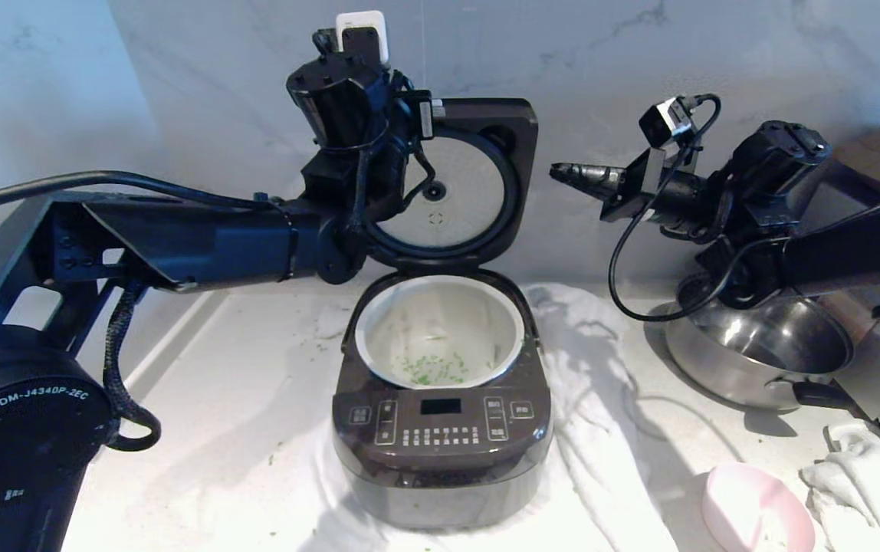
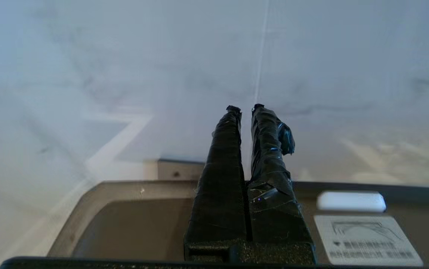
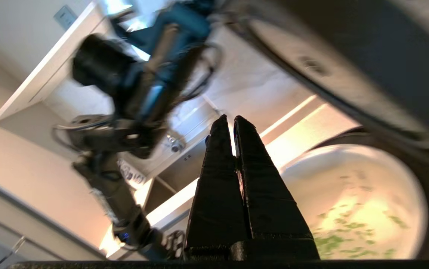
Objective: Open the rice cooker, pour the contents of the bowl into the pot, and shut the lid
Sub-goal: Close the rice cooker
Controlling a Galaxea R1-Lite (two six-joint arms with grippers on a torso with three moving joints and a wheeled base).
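The dark-brown rice cooker (image 1: 440, 437) stands open in the middle, its lid (image 1: 486, 176) upright against the wall. The cream pot (image 1: 379, 356) holds the contents (image 1: 432, 372), green bits scattered on its floor. The pale pink bowl (image 1: 754, 510) sits on the counter at the near right, apart from both arms. My left wrist (image 1: 348, 107) is raised at the lid's upper left corner. The left gripper (image 2: 247, 108) is shut and empty above the lid's brown outer face (image 2: 125, 216), pointing at the wall. My right gripper (image 1: 563, 172) hangs shut and empty just right of the lid.
A shiny steel pan (image 1: 762, 353) with black handles stands at the right under my right arm. A white cloth (image 1: 586, 360) lies beneath the cooker, another crumpled cloth (image 1: 861, 475) at the near right. The marble wall (image 1: 639, 61) rises close behind the lid.
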